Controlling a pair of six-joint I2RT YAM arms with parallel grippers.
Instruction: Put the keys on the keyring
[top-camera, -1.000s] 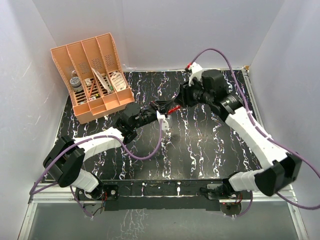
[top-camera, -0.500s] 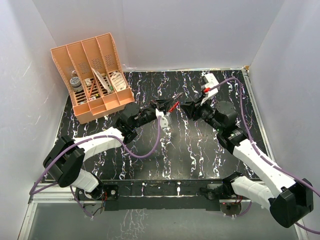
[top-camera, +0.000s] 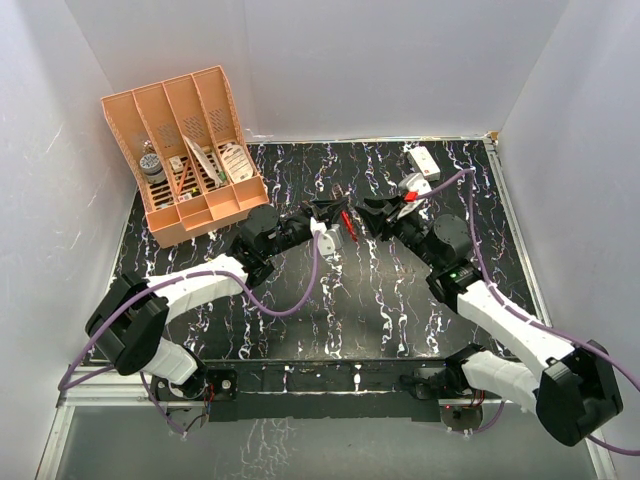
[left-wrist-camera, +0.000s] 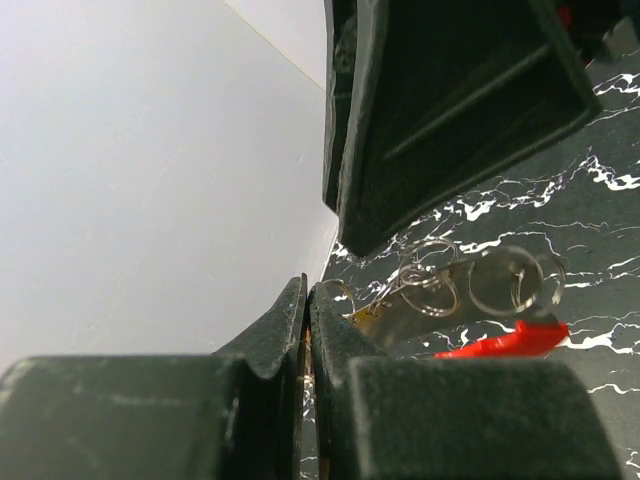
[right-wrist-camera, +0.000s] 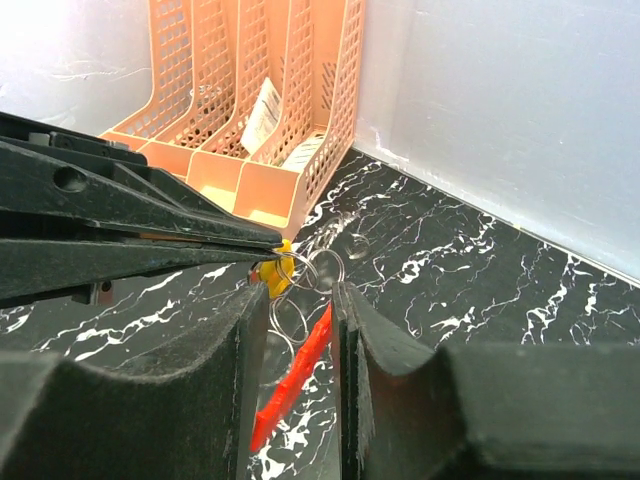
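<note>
Left end effector (left-wrist-camera: 306, 292) pinches keys (left-wrist-camera: 425, 300), red keyring (left-wrist-camera: 505, 341) dangling beside; right end effector (right-wrist-camera: 300, 294) narrowly agape, empty. Threading looks unfinished.

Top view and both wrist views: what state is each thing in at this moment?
Left gripper: shut, pinching the yellow-headed key.
Right gripper: open, jaws short of the keyring.
Keys: bunched together, held in the air.
Keyring: red strap dangling by the keys, not gripped.
File rack: upright, some slots filled.
</note>
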